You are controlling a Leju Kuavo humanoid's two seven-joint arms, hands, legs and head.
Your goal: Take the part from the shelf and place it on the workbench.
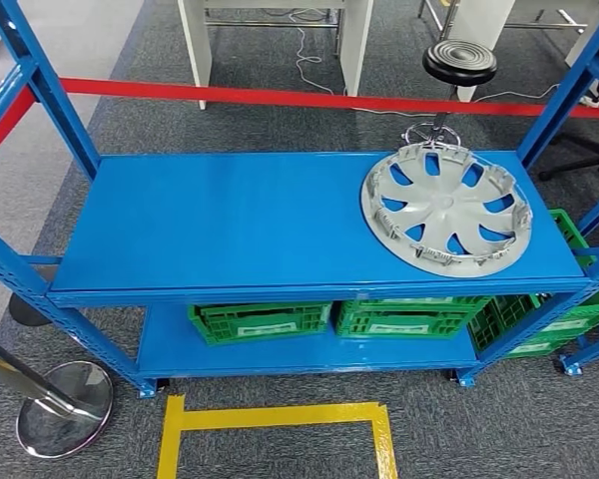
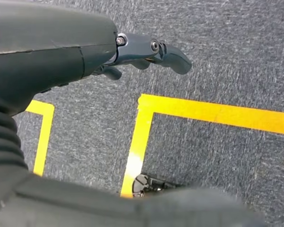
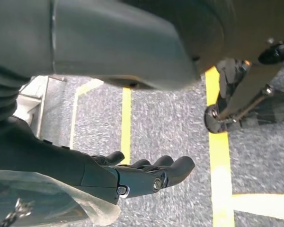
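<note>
— Head view first: what is seen on the shelf (image 1: 206, 215)?

— A grey wheel cover (image 1: 445, 208) is laid flat on the blue top board of the shelf, toward its right end and close to the right rear upright. It is touched by nothing. The rest of that board is shown as bare blue metal.

— And under that board?

— Green crates (image 1: 261, 321) are lined up on the lower board of the shelf, below the wheel cover and to its left. On the grey carpet in front of the shelf a yellow tape outline (image 1: 274, 419) is marked. Behind the shelf a red barrier strip (image 1: 282, 98) is stretched across, and a black stool (image 1: 459, 62) is seen beyond it, behind the wheel cover. A chrome post base (image 1: 64, 407) is stood on the floor off the shelf's left front corner.

— How are the hands found?

— The left hand (image 2: 97, 52) is hung over the carpet and yellow tape, well apart from the shelf; its fingers (image 2: 169, 54) are extended loosely and nothing is held. The right hand (image 3: 133, 177) is likewise seen above the carpet, fingers stretched out side by side, slightly curved, with nothing gripped.
</note>
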